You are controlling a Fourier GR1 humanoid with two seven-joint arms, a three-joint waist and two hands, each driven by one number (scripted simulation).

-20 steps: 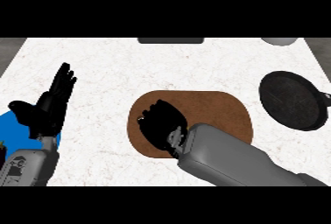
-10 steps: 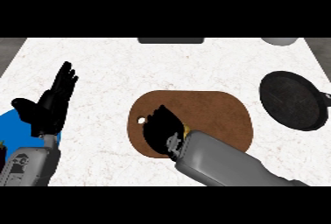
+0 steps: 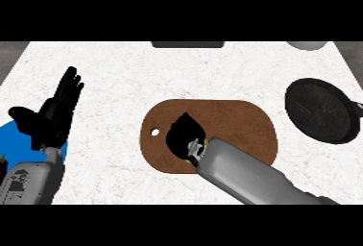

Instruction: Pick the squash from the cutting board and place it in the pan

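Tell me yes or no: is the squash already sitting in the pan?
No. The pan at the right holds nothing, and the right hand is curled down over the cutting board.

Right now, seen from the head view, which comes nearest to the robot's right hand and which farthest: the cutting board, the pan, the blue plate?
From the right hand:
1. Cutting board, directly beneath.
2. Pan, to the right.
3. Blue plate, at the left edge.

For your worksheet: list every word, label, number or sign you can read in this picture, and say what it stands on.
None: no readable text appears anywhere.
The cutting board, the pan, the blue plate, the counter and both forearms bear no lettering.
A pale patch on the left forearm is too blurred to read.
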